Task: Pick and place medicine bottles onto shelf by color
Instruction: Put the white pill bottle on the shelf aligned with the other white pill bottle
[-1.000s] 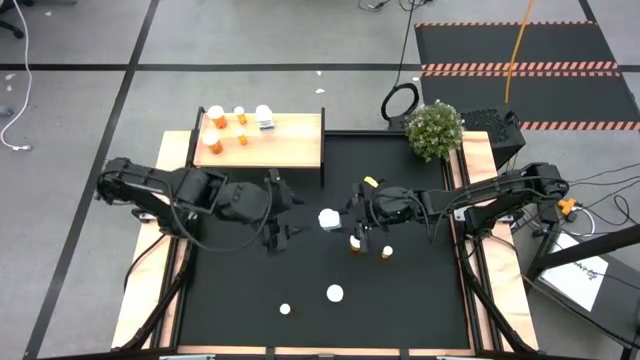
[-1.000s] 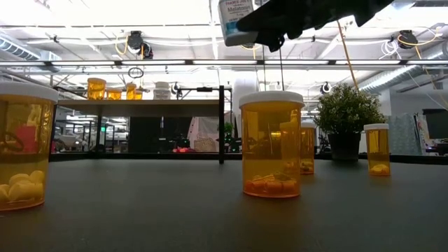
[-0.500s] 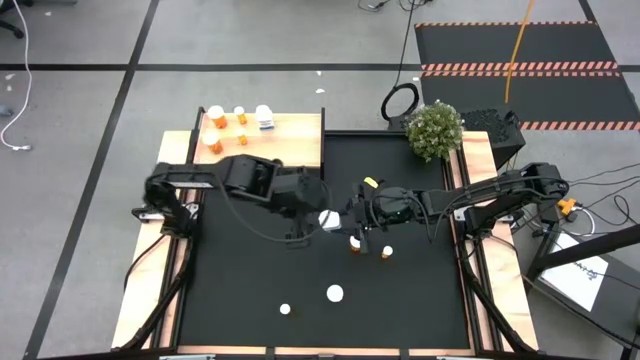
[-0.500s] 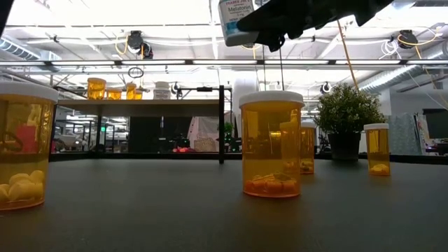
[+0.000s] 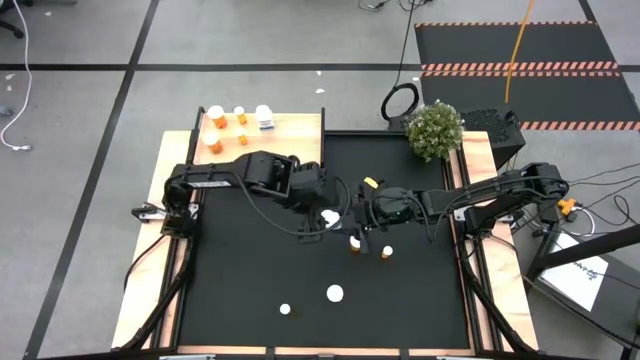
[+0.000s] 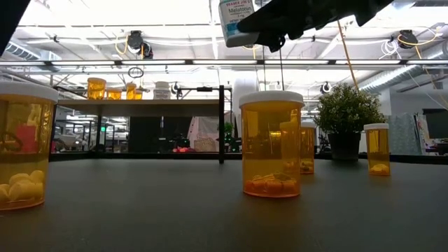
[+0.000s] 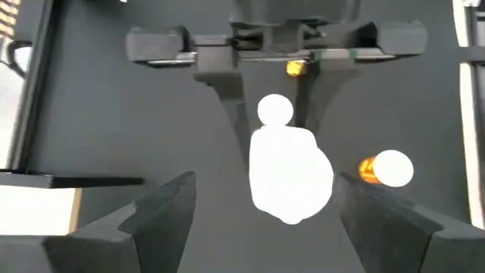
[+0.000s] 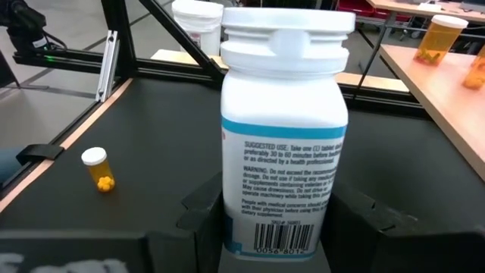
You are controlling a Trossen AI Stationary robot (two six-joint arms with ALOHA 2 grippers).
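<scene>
the white bottle (image 8: 284, 129) sits upright between the right claw's (image 8: 276, 220) fingers, clamped at its base, held up over the mat (image 5: 260, 270). the right wrist view and the low view show its blue-edged label; the high view shows just its white cap. the left claw (image 7: 261, 216) hangs right above it, fingers apart, one on each side, not touching. the low view shows orange bottles (image 6: 271, 143) standing on the mat. more bottles stand on the shelf (image 5: 295, 145).
</scene>
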